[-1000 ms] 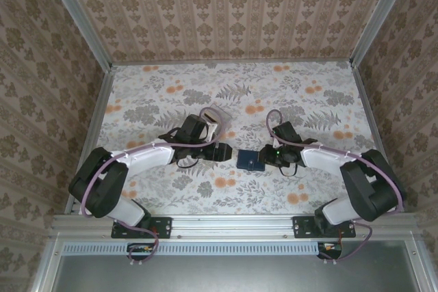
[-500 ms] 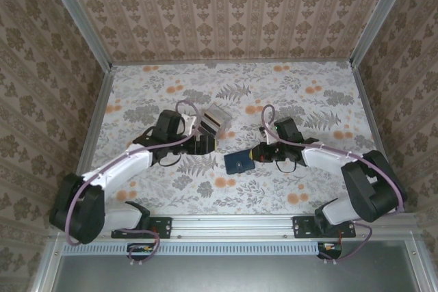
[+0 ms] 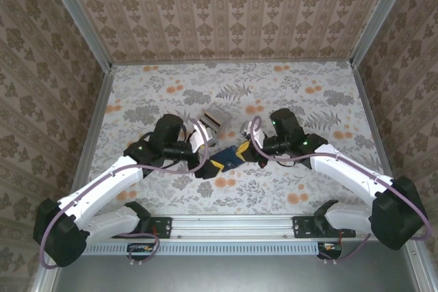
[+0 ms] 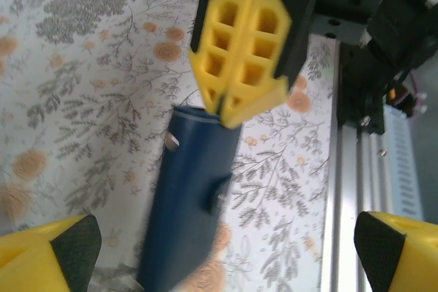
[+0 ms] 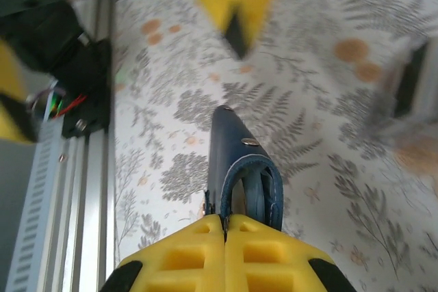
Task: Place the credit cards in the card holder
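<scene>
The card holder (image 3: 231,156) is a dark blue leather wallet with small metal studs. It hangs tilted above the table, held by one edge. My right gripper (image 3: 244,151) is shut on that edge, its yellow fingertips (image 5: 224,241) pressed together on the stitched rim of the card holder (image 5: 233,155). My left gripper (image 3: 209,166) is open wide right beside the holder. In the left wrist view its pads (image 4: 76,249) sit far apart, with the card holder (image 4: 191,196) hanging between them and touching neither. The credit cards (image 3: 216,117) stand as a whitish, striped stack behind both grippers.
The floral table (image 3: 308,94) is walled by patterned panels on three sides. An aluminium rail (image 3: 233,225) with the arm bases runs along the near edge, close below the holder. The rail (image 4: 345,189) also passes on the near side of the left gripper.
The right gripper has shut on the card holder, then lifted and tilted it to the left. The left gripper drew back toward the cards, then came to the holder and opened wide.
</scene>
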Motion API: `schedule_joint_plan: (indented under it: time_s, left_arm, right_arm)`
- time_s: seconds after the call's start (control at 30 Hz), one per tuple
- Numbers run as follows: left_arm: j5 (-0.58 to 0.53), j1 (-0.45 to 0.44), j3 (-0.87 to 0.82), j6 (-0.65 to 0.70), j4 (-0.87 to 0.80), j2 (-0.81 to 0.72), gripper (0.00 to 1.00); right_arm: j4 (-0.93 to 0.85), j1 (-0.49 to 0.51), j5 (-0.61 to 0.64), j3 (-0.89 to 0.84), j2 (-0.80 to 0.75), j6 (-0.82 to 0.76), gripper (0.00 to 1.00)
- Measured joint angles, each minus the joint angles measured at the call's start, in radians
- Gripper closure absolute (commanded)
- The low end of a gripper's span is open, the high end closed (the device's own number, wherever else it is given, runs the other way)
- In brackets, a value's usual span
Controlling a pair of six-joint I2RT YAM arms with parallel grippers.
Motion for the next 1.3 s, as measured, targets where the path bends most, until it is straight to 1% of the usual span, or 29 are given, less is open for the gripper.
schedule_joint_plan:
  time_s: [0.07, 0.23, 0.37, 0.4, 0.47, 0.5, 0.57, 0.63, 0.67, 0.7, 0.73, 0.77, 0.8, 0.83, 0.9, 0.93, 0.97, 1.03, 1.07, 1.1, 1.13, 1.2, 1.23, 1.3]
  left_arm:
    - [0.008, 0.009, -0.002, 0.071, -0.005, 0.016, 0.14]
    - [0.051, 0.038, -0.017, 0.205, -0.033, 0.072, 0.16]
    - [0.112, 0.031, -0.012, 0.266, -0.081, 0.135, 0.26]
    - [0.123, 0.024, -0.006, 0.273, -0.096, 0.153, 0.3]
    - [0.151, 0.004, 0.017, 0.293, -0.135, 0.188, 0.51]
    - [0.164, 0.0, 0.024, 0.297, -0.146, 0.197, 0.56]
    - [0.186, 0.005, 0.04, 0.311, -0.159, 0.205, 0.56]
    - [0.191, 0.016, 0.049, 0.311, -0.164, 0.205, 0.6]
    - [0.194, 0.021, 0.051, 0.311, -0.163, 0.205, 0.67]
    - [0.197, 0.024, 0.052, 0.309, -0.163, 0.205, 0.77]
    - [0.202, 0.026, 0.053, 0.31, -0.163, 0.206, 0.89]
    - [0.203, 0.026, 0.055, 0.311, -0.165, 0.211, 0.97]
    - [0.203, 0.026, 0.059, 0.31, -0.172, 0.217, 0.98]
    - [0.201, 0.026, 0.069, 0.312, -0.18, 0.228, 0.96]
    - [0.197, 0.027, 0.086, 0.308, -0.186, 0.248, 0.84]
    - [0.196, 0.028, 0.091, 0.305, -0.186, 0.255, 0.81]
    - [0.194, 0.028, 0.095, 0.303, -0.189, 0.262, 0.79]
    - [0.195, 0.028, 0.103, 0.299, -0.192, 0.275, 0.66]
    - [0.196, 0.027, 0.107, 0.293, -0.192, 0.279, 0.63]
    - [0.201, 0.026, 0.109, 0.29, -0.189, 0.281, 0.63]
    - [0.203, 0.026, 0.109, 0.285, -0.184, 0.281, 0.68]
    - [0.212, 0.026, 0.109, 0.278, -0.176, 0.281, 0.92]
    - [0.214, 0.027, 0.109, 0.277, -0.174, 0.281, 1.0]
    - [0.214, 0.029, 0.109, 0.282, -0.177, 0.28, 1.0]
  right_arm:
    - [-0.028, 0.021, -0.001, 0.009, -0.002, -0.064, 1.0]
    - [-0.074, 0.039, -0.001, 0.005, -0.017, -0.186, 1.0]
    - [-0.108, 0.071, -0.002, 0.005, -0.028, -0.257, 1.0]
    - [-0.11, 0.078, -0.001, 0.005, -0.027, -0.264, 1.0]
    - [-0.11, 0.089, -0.001, 0.005, -0.027, -0.275, 1.0]
    - [-0.108, 0.092, 0.0, 0.005, -0.027, -0.278, 1.0]
    - [-0.096, 0.093, 0.003, 0.005, -0.027, -0.281, 1.0]
    - [-0.093, 0.093, 0.012, 0.006, -0.027, -0.281, 1.0]
    - [-0.092, 0.093, 0.018, 0.008, -0.027, -0.281, 1.0]
    - [-0.09, 0.093, 0.023, 0.009, -0.027, -0.28, 1.0]
    - [-0.085, 0.093, 0.026, 0.009, -0.027, -0.28, 1.0]
    - [-0.077, 0.093, 0.029, 0.009, -0.026, -0.276, 1.0]
    - [-0.074, 0.093, 0.033, 0.009, -0.026, -0.27, 1.0]
    - [-0.073, 0.093, 0.038, 0.009, -0.026, -0.26, 1.0]
    - [-0.062, 0.092, 0.046, 0.009, -0.026, -0.24, 1.0]
    - [-0.048, 0.09, 0.049, 0.006, -0.026, -0.228, 1.0]
    - [-0.028, 0.09, 0.049, 0.001, -0.026, -0.218, 1.0]
    - [-0.003, 0.09, 0.049, -0.003, -0.026, -0.203, 1.0]
    - [0.008, 0.09, 0.049, -0.003, -0.026, -0.2, 1.0]
    - [0.016, 0.09, 0.049, -0.003, -0.026, -0.197, 1.0]
    - [0.029, 0.09, 0.048, -0.003, -0.026, -0.193, 1.0]
    - [0.047, 0.09, 0.048, -0.003, -0.025, -0.184, 1.0]
    - [0.053, 0.09, 0.048, -0.003, -0.024, -0.182, 1.0]
    - [0.056, 0.09, 0.048, -0.003, -0.02, -0.178, 1.0]
